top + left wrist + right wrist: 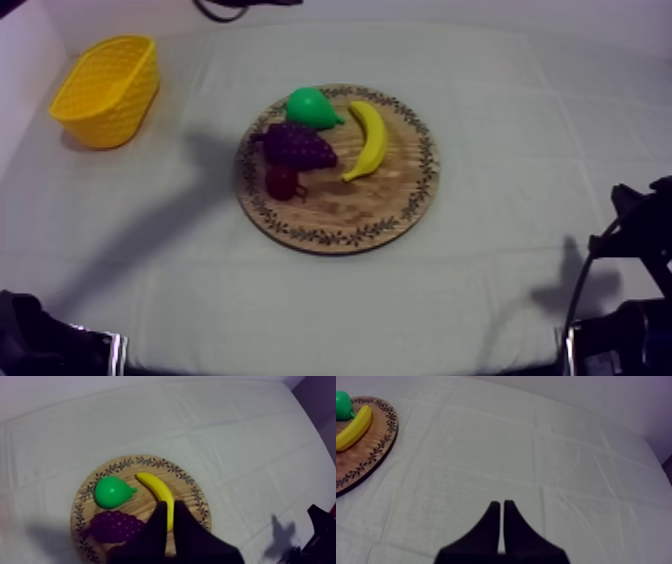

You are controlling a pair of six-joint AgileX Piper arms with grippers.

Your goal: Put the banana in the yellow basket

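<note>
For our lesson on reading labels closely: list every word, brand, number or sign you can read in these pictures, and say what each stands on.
No text can be read anywhere.
The board has a leaf-like pattern round its rim, not letters.
The basket, banana, pear, grapes, small red fruit and cloth bear no text.

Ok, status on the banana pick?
Left gripper shut, pointed at the banana; right gripper shut, over bare cloth. Banana lies on the board, not in the basket. Grapes and pear close beside it.
</note>
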